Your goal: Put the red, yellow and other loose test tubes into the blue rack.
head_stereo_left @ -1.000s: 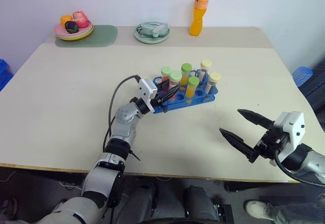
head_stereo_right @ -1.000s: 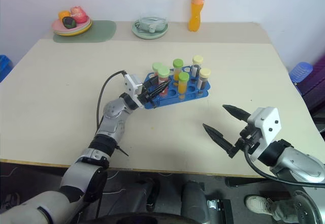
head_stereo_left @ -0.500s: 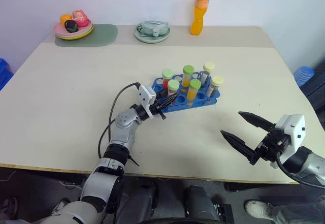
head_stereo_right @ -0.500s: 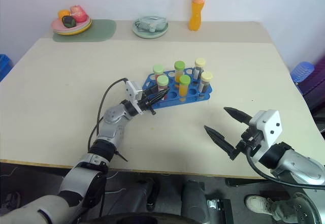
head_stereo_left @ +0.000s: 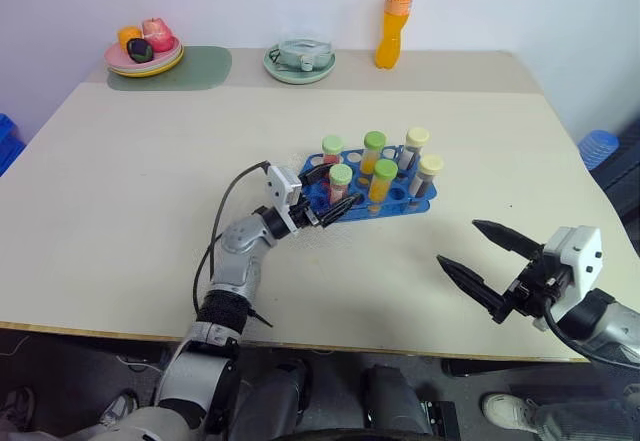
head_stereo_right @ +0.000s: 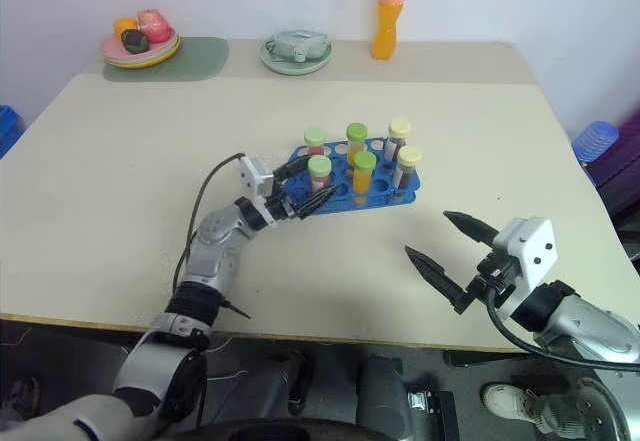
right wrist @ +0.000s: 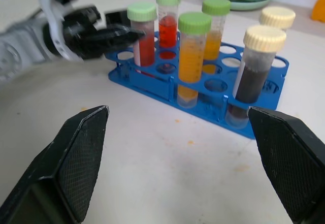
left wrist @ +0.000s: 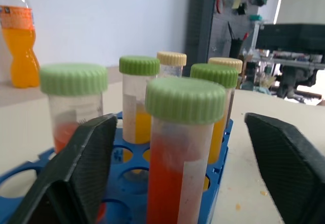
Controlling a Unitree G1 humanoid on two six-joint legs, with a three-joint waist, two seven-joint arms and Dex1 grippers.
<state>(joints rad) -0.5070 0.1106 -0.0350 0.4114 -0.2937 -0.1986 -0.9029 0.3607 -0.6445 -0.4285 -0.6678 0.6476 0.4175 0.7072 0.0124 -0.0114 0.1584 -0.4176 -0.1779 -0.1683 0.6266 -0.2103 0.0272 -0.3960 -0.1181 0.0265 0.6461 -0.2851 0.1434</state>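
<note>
I am working in what looks like a lab or workshop room: a plain beige table (head_stereo_left: 120,161) against a bare white wall (head_stereo_left: 250,1), with dark equipment shelving (left wrist: 238,26) cluttered with tools behind it.

A pale beige desk (head_stereo_left: 120,181) carries a blue rack (head_stereo_left: 352,198) near its middle, standing flat with six capped tubes upright in its holes. Along the far edge lie a green mat (head_stereo_left: 200,66) under a plate of fruit (head_stereo_left: 145,56), a green-rimmed plate (head_stereo_left: 299,64) and an upright orange drink bottle (head_stereo_left: 394,21).
</note>
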